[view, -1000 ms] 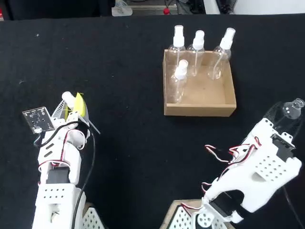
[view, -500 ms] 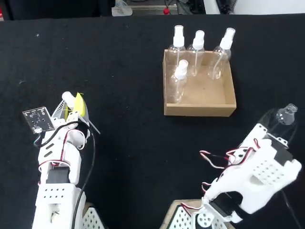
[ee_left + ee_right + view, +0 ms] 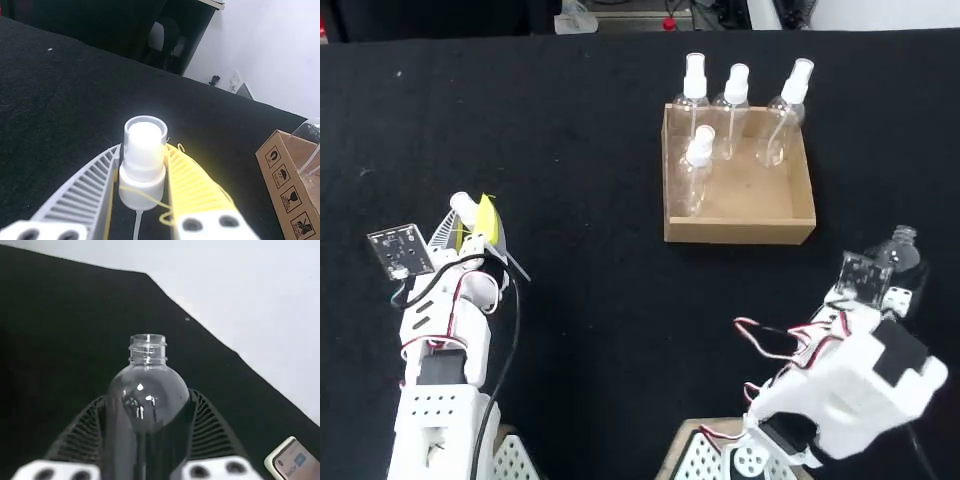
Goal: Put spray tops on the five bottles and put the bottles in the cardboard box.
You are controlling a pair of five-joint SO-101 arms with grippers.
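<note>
My left gripper (image 3: 142, 172) is shut on a white spray top (image 3: 144, 157), whose thin tube hangs down between the grey and yellow fingers; in the high view the left gripper (image 3: 472, 222) holds the spray top (image 3: 463, 205) above the table's left side. My right gripper (image 3: 145, 412) is shut on a clear open-necked bottle (image 3: 146, 385); in the high view this bottle (image 3: 900, 245) sits at the right, below the cardboard box (image 3: 740, 233). Several capped bottles (image 3: 698, 172) stand inside the box.
The table (image 3: 580, 130) is covered in black cloth. Its far edge borders a cluttered room. A phone (image 3: 290, 460) lies at the corner of the right wrist view.
The right arm has swung its bottle leftward and lower in the high view, tilting it more upright. The left arm has not moved.
</note>
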